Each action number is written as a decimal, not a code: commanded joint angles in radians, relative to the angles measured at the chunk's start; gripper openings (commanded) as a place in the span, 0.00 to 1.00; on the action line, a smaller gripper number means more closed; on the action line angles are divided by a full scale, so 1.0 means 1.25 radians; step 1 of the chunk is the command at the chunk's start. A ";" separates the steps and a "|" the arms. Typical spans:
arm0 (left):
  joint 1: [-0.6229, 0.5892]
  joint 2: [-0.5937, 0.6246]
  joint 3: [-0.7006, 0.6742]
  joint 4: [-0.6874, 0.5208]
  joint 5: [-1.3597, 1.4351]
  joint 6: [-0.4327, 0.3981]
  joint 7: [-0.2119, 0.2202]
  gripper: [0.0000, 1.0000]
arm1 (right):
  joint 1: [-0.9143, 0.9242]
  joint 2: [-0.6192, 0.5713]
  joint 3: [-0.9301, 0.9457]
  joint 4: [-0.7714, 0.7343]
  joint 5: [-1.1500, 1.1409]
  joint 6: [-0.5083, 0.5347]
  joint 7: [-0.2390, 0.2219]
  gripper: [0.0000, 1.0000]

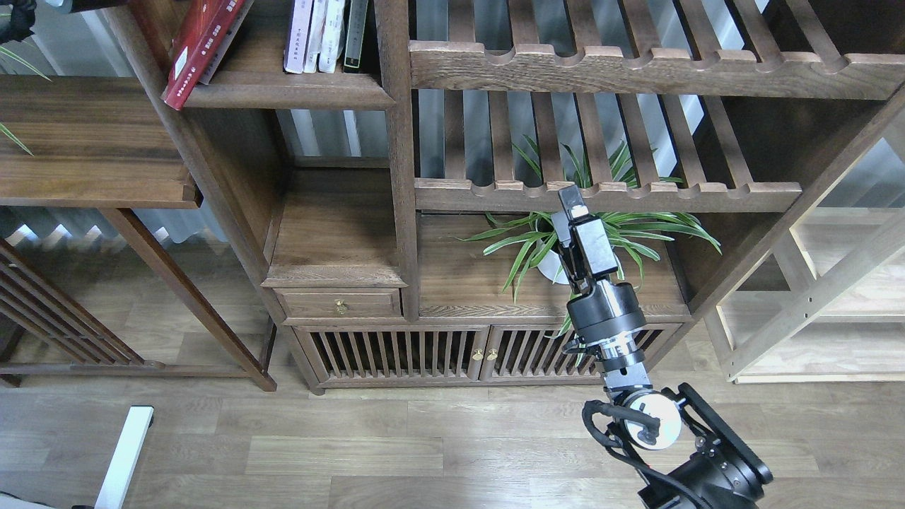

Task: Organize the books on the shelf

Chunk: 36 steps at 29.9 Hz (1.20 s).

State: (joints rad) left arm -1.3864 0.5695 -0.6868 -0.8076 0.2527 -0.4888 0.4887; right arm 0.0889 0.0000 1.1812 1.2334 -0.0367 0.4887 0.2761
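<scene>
The shelf (283, 90) is the dark brown compartment at the top left, with a rounded front edge. A red book (189, 51) with white characters on its spine leans steeply at the shelf's left end, its lower corner hanging past the front edge. A pale book edge (230, 28) lies against it. Three pale books (314, 35) and a dark one (355, 32) stand upright at the right end. Only a black bit of my left arm (13, 20) shows in the top left corner; its gripper is out of view. My right gripper (571, 201) points up in front of the plant, empty, its fingers too dark to tell apart.
Slatted racks with scalloped rails (608, 67) fill the right side. A potted spider plant (608, 233) stands under the lower rack, behind my right arm. A small drawer (339, 304) and slatted doors (396, 353) are below. A pale wooden frame (813, 304) stands at the right.
</scene>
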 commanded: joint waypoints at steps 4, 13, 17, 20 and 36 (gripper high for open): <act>0.016 0.025 0.001 -0.051 -0.005 0.000 0.000 0.99 | 0.000 0.000 0.000 0.000 0.000 0.000 -0.001 1.00; 0.066 0.108 0.000 -0.156 -0.054 0.000 0.000 0.99 | 0.001 0.000 -0.001 0.000 0.000 0.000 -0.001 1.00; 0.105 0.170 -0.004 -0.254 -0.095 0.000 0.000 0.99 | 0.006 0.000 -0.001 0.000 0.000 0.000 -0.001 1.00; 0.137 0.207 -0.020 -0.327 -0.153 0.000 0.000 0.99 | 0.006 0.000 -0.001 0.000 0.000 0.000 -0.001 1.00; 0.284 0.255 -0.073 -0.428 -0.422 0.000 0.000 0.99 | 0.067 0.000 -0.001 0.005 0.000 0.000 -0.005 1.00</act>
State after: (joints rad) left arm -1.0667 0.8980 -0.7780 -1.3329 -0.2505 -0.4885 0.4886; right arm 0.1359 0.0000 1.1781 1.2349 -0.0368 0.4887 0.2699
